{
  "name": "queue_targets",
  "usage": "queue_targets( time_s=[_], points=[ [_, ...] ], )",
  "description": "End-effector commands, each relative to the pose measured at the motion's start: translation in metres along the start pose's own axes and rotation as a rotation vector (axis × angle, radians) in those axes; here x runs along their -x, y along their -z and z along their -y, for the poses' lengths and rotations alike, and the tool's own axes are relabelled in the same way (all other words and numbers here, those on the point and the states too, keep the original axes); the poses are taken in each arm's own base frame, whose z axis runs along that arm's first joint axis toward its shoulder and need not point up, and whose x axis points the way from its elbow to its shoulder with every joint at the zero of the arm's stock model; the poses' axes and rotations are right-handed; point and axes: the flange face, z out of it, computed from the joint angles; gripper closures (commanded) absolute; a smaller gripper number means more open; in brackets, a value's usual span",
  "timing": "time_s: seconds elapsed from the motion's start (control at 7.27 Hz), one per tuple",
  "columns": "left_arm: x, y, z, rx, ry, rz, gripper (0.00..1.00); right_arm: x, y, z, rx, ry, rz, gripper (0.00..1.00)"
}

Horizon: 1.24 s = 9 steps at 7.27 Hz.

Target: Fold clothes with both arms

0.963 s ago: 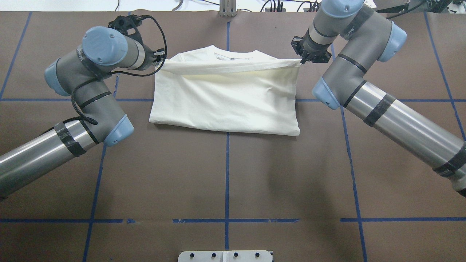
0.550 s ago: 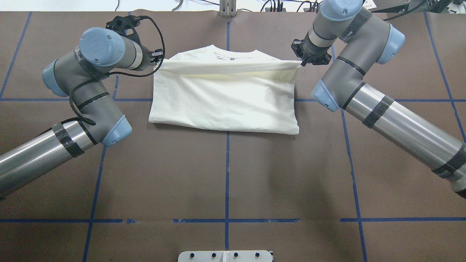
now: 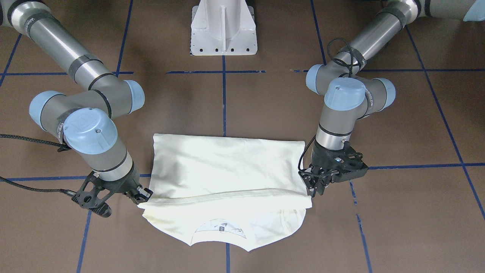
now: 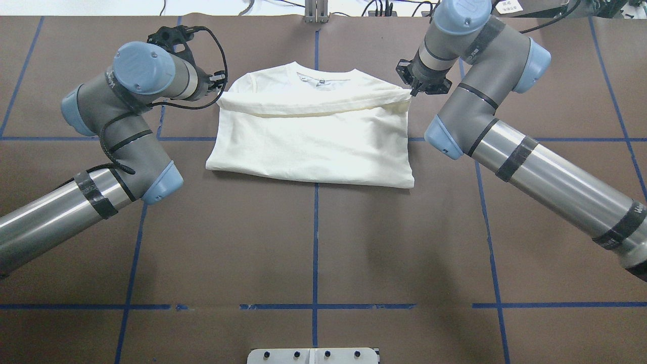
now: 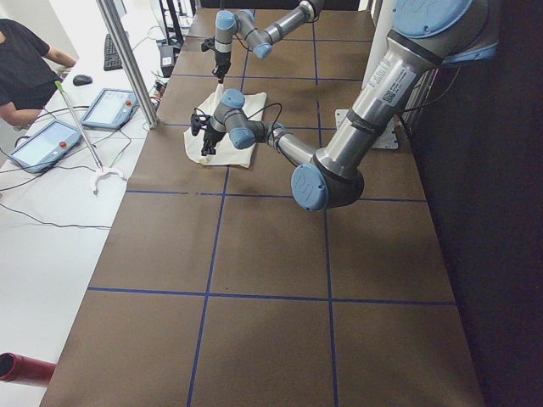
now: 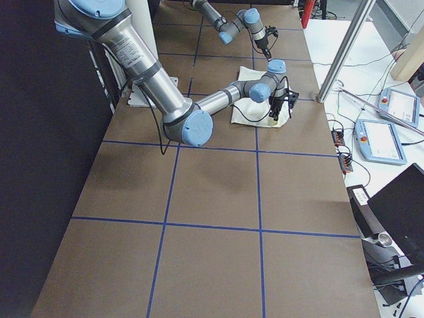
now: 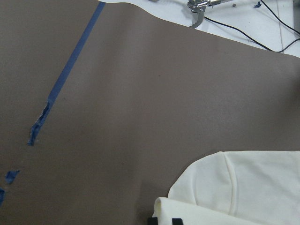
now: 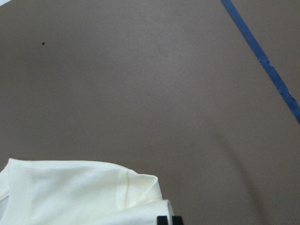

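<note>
The cream T-shirt [image 4: 313, 146] lies folded on the brown table, plain side up, collar [image 4: 323, 78] at the far edge; the cat print is hidden. My left gripper [image 4: 221, 93] is opening at the left end of the folded-over hem. My right gripper [image 4: 411, 91] is shut on the right end. The hem hangs slack between them, just short of the collar. In the front-facing view the shirt [image 3: 223, 167] lies between the left gripper [image 3: 313, 190] and the right gripper [image 3: 143, 197]. Each wrist view shows a shirt corner [image 7: 243, 187] [image 8: 70, 187] at the fingertips.
The white pedestal base [image 3: 223, 30] stands at the near table edge, also seen in the overhead view [image 4: 313, 355]. Blue tape lines [image 4: 315, 242] grid the brown table. Beyond the far edge are cables, a metal post [image 5: 127, 59], tablets [image 5: 106, 106] and a seated person [image 5: 21, 59].
My right gripper has moved a little inward to the left with the hem. The hem, taut before, now sags in the middle. The left gripper has barely moved.
</note>
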Motion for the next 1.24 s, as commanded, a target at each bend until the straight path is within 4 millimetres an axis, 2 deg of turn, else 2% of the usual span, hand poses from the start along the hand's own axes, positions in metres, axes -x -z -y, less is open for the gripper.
queue_targets(
  time_s=[0.0,0.14,0.28,0.41,0.55,0.69,0.83,1.1],
  points=[
    [-0.003,0.008,0.006,-0.005,0.002,-0.014,0.51,0.003,0.039,-0.008,0.011,0.011,0.067,0.52],
    [-0.007,0.023,0.012,-0.017,0.005,-0.038,0.51,-0.03,0.053,-0.031,0.054,-0.019,0.099,0.45],
    [-0.005,0.028,0.015,0.014,0.009,-0.053,0.51,-0.057,0.054,-0.073,0.091,-0.084,0.111,0.42],
    [0.013,0.029,0.014,0.028,0.014,-0.049,0.51,-0.088,0.042,-0.113,0.099,-0.149,0.093,0.38],
    [0.018,0.029,0.014,0.025,0.016,-0.055,0.51,-0.089,0.029,-0.15,0.075,-0.172,0.082,0.29],
    [0.018,0.028,0.013,0.025,0.015,-0.055,0.5,-0.085,0.01,-0.185,0.031,-0.205,0.068,0.29],
    [0.017,0.031,0.012,0.022,0.015,-0.058,0.5,-0.084,0.0,-0.198,-0.01,-0.198,0.063,0.29],
    [0.01,0.043,0.014,0.013,0.018,-0.078,0.5,-0.086,-0.023,-0.192,-0.047,-0.193,0.028,0.3]
  ],
)
